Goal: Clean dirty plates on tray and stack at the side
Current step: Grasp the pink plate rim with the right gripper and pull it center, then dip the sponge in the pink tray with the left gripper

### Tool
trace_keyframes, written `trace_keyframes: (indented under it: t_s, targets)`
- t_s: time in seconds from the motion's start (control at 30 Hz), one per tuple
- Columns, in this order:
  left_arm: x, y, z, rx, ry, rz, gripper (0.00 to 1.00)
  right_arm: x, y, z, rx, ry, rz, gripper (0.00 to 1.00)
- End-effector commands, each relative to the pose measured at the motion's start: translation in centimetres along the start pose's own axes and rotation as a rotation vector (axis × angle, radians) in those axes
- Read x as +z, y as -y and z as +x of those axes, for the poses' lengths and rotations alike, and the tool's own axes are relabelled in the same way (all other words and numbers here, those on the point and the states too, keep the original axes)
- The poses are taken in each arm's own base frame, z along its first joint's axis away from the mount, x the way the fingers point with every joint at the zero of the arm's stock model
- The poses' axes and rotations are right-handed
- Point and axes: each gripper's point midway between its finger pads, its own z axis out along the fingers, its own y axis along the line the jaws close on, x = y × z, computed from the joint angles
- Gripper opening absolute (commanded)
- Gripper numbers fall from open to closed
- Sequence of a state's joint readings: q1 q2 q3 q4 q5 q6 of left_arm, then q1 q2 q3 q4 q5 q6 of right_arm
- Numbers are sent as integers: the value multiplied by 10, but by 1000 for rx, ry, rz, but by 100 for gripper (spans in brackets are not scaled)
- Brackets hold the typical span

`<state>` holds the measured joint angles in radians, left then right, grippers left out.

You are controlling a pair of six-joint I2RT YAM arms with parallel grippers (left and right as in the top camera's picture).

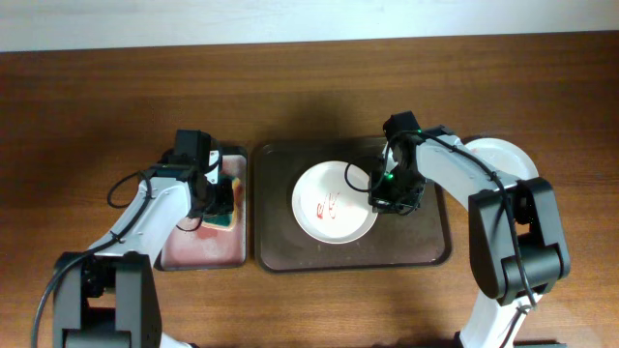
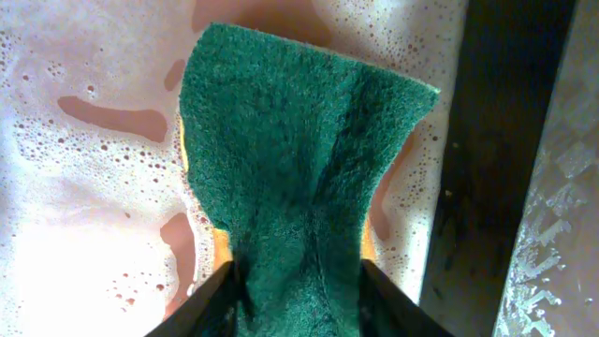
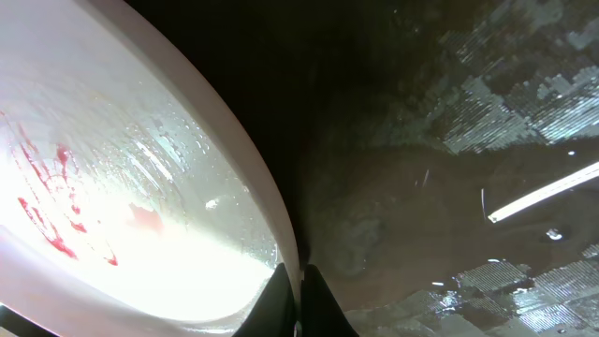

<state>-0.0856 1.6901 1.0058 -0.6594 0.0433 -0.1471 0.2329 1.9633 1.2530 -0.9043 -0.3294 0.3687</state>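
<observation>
Overhead: one red-smeared plate (image 1: 329, 203), not yet washed, sits centre-frame on the tray (image 1: 280, 253); a seemingly clean plate (image 1: 503, 155) lies upper right. Left wrist: the left end effector (image 2: 298, 281) pinches a green sponge (image 2: 299, 159) over suds (image 2: 56, 187). Right wrist: the right end effector (image 3: 299, 290) grips the smeared plate's rim.

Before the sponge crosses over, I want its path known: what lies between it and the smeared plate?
In the overhead view, only the small tray's rim and the brown tray's rim and bare floor separate sponge and plate.

Side plate (image 1: 508, 155) half hidden by right arm (image 1: 513, 227), sponge (image 2: 299, 168) bottom cropped
</observation>
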Motion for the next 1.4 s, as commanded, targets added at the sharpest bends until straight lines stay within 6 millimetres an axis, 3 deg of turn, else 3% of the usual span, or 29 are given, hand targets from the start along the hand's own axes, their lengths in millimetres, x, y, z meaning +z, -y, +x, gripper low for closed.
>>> trace_keyframes:
  t_s: [0.0, 0.2, 0.27, 0.4, 0.5, 0.6, 0.77, 1.03, 1.37]
  targets:
    - [-1, 2, 1, 12, 13, 8, 38, 6, 5, 2, 7, -10, 33, 4]
    - [18, 1, 8, 14, 53, 15, 43, 6, 5, 2, 8, -11, 33, 4]
    - [19, 1, 5, 15, 72, 17, 34, 6, 5, 2, 8, -11, 33, 4]
    - [18, 2, -2, 16, 100, 21, 0, 6, 5, 2, 8, -11, 33, 4]
    - [10, 2, -5, 17, 119, 19, 0, 6, 5, 2, 7, -11, 34, 4]
    - [-19, 2, -22, 10, 221, 10, 0, 6, 5, 2, 7, -11, 34, 4]
    - [-67, -23, -46, -35, 405, -131, 0, 6, 5, 2, 7, -10, 34, 4]
    - [-85, -46, -65, -78, 514, -274, 0, 6, 5, 2, 6, -9, 33, 4]
    - [-110, -47, -84, -44, 629, -301, 0, 6, 4, 1, 5, -6, 33, 4]
